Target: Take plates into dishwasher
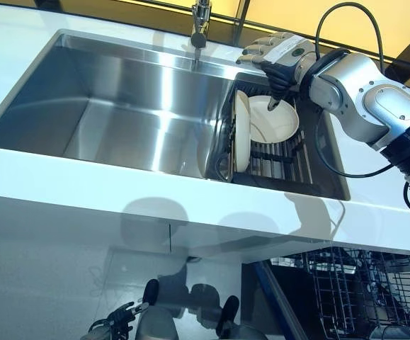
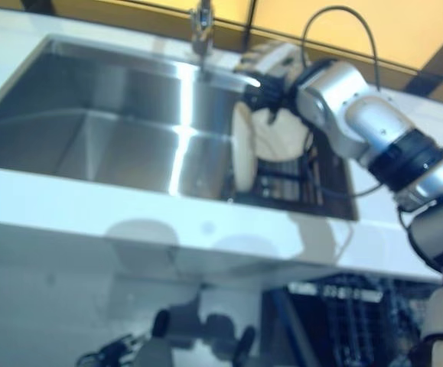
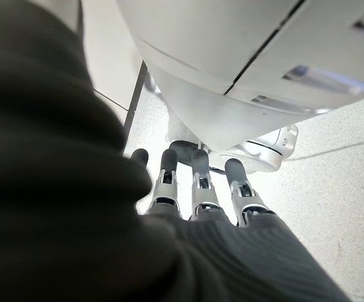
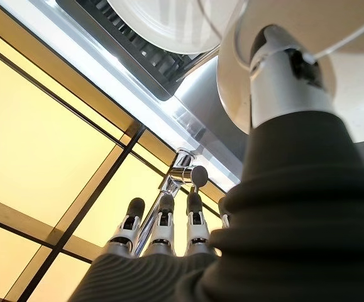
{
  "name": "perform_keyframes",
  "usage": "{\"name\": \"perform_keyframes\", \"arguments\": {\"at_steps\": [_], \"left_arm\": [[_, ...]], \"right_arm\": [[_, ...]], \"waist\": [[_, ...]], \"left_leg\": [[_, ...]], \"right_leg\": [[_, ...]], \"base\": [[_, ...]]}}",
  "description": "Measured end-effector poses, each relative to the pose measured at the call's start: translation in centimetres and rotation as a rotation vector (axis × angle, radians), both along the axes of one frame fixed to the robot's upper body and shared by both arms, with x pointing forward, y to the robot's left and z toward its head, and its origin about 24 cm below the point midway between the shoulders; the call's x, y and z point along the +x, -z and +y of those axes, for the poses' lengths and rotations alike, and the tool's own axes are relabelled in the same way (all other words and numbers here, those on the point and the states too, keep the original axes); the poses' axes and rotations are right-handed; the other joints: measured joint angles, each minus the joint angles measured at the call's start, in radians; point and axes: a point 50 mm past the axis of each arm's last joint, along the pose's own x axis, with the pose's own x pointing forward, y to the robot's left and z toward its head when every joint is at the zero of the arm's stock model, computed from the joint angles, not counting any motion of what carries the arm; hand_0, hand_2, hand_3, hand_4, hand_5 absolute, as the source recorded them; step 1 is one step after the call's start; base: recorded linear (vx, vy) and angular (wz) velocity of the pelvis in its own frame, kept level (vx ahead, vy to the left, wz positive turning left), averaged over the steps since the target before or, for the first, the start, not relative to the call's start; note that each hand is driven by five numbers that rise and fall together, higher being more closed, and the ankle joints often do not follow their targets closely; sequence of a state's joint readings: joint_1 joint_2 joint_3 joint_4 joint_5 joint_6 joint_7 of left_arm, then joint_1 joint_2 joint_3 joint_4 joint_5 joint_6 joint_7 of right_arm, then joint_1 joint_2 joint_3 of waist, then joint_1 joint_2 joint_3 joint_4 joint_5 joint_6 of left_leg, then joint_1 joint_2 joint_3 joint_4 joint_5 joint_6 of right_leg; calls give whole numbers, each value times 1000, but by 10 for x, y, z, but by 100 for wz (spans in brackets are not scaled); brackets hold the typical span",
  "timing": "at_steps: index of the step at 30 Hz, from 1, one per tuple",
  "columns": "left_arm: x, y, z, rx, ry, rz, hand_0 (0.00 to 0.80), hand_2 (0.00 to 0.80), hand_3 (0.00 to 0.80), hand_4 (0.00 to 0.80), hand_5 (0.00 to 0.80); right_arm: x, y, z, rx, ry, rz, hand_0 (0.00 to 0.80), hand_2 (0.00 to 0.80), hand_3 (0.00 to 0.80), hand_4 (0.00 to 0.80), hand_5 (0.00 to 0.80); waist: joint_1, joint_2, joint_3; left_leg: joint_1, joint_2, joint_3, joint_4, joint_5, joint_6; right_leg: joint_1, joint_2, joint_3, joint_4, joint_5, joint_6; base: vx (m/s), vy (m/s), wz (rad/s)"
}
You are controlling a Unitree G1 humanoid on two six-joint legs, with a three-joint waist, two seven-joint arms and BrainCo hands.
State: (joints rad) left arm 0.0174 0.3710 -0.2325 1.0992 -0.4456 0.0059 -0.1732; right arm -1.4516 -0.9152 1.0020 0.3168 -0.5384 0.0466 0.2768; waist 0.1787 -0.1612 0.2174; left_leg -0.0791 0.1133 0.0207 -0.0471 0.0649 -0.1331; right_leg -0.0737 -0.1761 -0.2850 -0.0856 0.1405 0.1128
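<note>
Nearest to me, at about seven o'clock in the left eye view, my left hand hangs low by the floor; its own wrist view shows the fingers straight and relaxed, holding nothing. At about five o'clock the dishwasher rack stands pulled out under the counter, and I see no plate in the part that shows.

Past the white countertop lies the steel sink, with a dark drying rack set in its end at about half past three from the basin's middle. Two plates stand in that rack: a front plate on edge, turned nearly edge-on to me, and just behind it a leaning plate with its face tilted toward me.

My right hand is above the far rim of the leaning plate, toward twelve o'clock from it. The thumb points down and touches that plate's face near the top; the fingers run out straight over the back rim toward the faucet, not curled on anything. So the plate lies below the palm, toward six o'clock, its broad face opposite the thumb. I judge the grip is not yet made: the fingers must come down behind the rim so the thumb can pinch against them. The right hand is far nearer the plates than the left.
</note>
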Motion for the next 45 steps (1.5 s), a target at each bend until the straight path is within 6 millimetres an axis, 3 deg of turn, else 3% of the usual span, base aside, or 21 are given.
{"name": "perform_keyframes", "arguments": {"at_steps": [45], "left_arm": [[-4,2,-2,2,-7,2,0,0,0,0,0]], "right_arm": [[-1,26,17,-85,-57,89,0,0,0,0,0]], "waist": [[1,9,-7]], "left_leg": [[-21,0,1,2,0,0]], "right_leg": [[-21,-1,1,0,2,-1]], "base": [[0,0,0]]}}
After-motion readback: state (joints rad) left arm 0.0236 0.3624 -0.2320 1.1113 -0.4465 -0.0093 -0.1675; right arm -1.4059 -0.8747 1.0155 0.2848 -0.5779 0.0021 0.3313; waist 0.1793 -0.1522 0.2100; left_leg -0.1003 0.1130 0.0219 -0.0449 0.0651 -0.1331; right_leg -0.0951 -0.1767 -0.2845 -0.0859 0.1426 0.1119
